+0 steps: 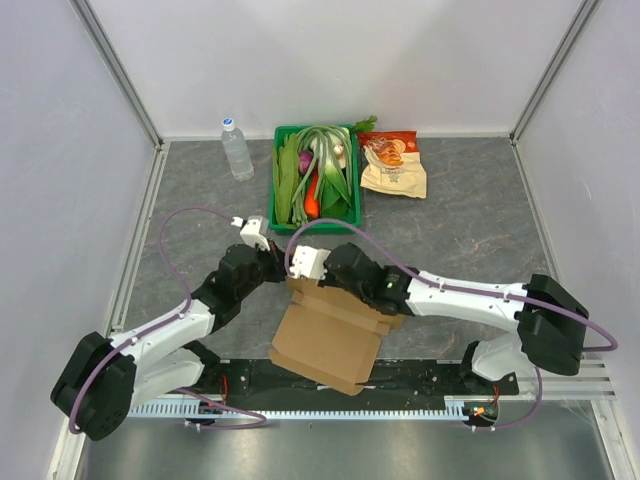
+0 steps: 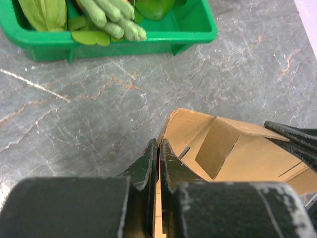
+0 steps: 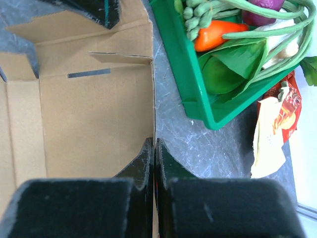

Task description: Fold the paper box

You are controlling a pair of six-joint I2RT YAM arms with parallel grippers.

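The brown paper box (image 1: 328, 338) lies partly opened on the grey table between both arms, its flaps and inside showing. In the left wrist view my left gripper (image 2: 157, 148) is shut on the thin upright edge of a box wall, with the box's inside (image 2: 237, 153) just beyond. From above, the left gripper (image 1: 281, 271) sits at the box's far left corner. My right gripper (image 3: 154, 147) is shut on the right edge of a box panel (image 3: 94, 114). It is at the box's far edge (image 1: 318, 284) seen from above.
A green crate (image 1: 352, 178) of vegetables stands just beyond the box, close to both grippers (image 3: 178, 74). A snack bag (image 1: 393, 166) lies to its right and a water bottle (image 1: 236, 148) to its left. White walls enclose the table.
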